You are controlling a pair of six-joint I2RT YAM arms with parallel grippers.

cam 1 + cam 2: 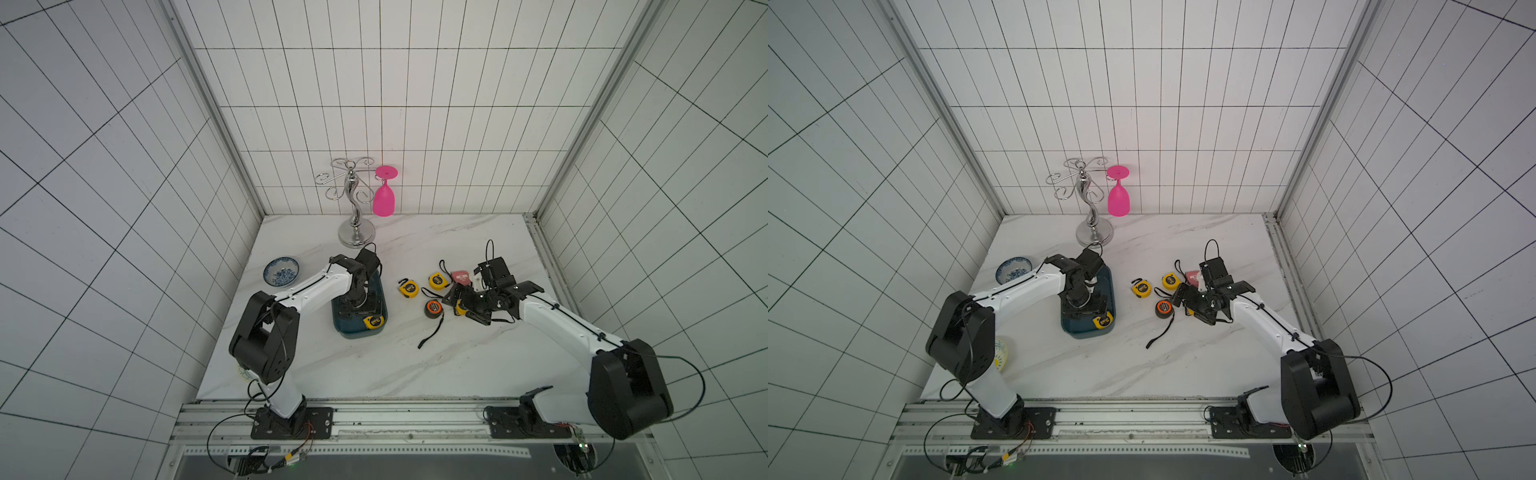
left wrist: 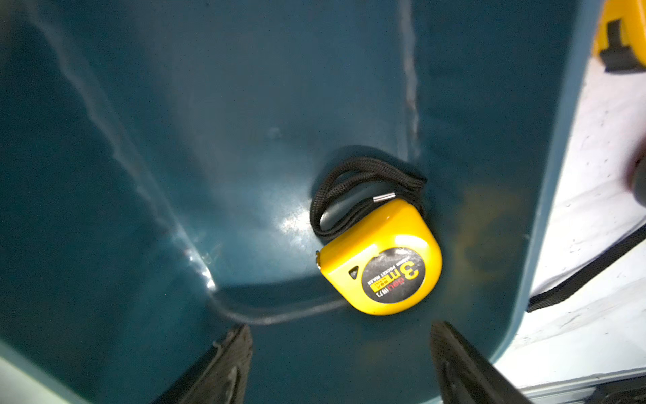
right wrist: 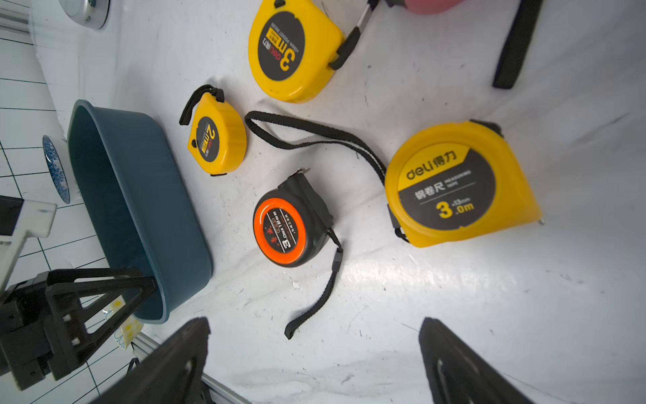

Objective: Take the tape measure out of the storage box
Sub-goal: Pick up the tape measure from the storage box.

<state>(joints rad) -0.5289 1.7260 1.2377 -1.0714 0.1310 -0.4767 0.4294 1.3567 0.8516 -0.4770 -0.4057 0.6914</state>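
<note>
The left hand (image 2: 341, 332) holds its fingers apart and empty over the storage box (image 2: 174, 140), plain only in its wrist view. Just past them the yellow tape measure (image 2: 381, 259) lies near the box wall, strap looped. The right hand (image 3: 314, 325), likewise spread and empty, hovers over the desk (image 3: 454, 314) by a black-orange tape (image 3: 290, 231).

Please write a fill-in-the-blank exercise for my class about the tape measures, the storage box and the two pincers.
The tape measure lying inside the storage box is ____ in colour.
The wine glass hanging on the rack is ____ in colour.
The left pincer and the right pincer hold nothing; their jaws stand ____.
Missing words: yellow; pink; open.
</note>
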